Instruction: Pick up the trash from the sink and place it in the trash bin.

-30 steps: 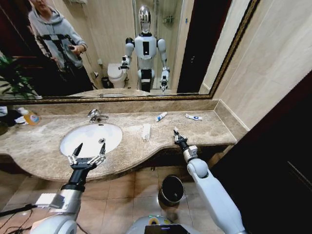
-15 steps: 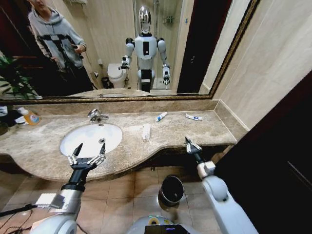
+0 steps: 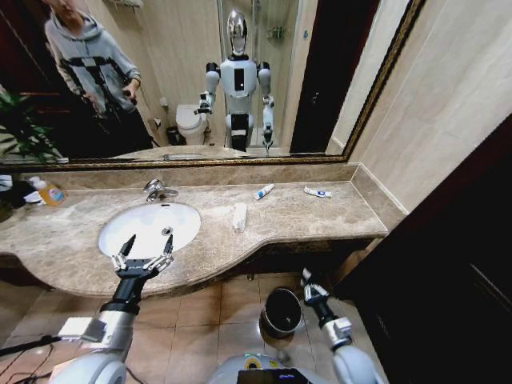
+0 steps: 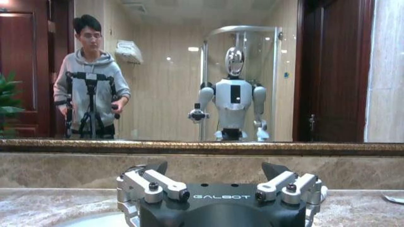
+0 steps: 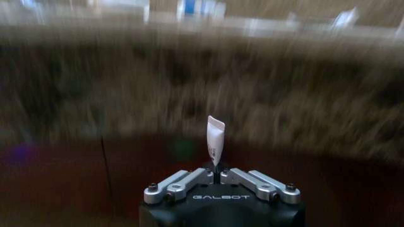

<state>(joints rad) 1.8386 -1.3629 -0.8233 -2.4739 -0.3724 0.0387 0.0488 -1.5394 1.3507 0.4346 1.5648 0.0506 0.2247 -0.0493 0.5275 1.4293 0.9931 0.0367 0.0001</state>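
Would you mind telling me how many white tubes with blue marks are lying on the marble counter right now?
2. One white tube lies behind the flat packet; the other tube lies nearer the right wall. The right gripper holds another small white piece.

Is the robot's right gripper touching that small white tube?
Touching. The right wrist view shows the right gripper shut on the small white tube, which sticks out between its fingertips.

White oval porcelain sink (image 3: 152,226) set in brown veined marble counter (image 3: 304,214). Small round black trash bin (image 3: 282,310), shiny metal rim. White tube (image 5: 215,138) in black-and-silver right gripper (image 5: 216,174).
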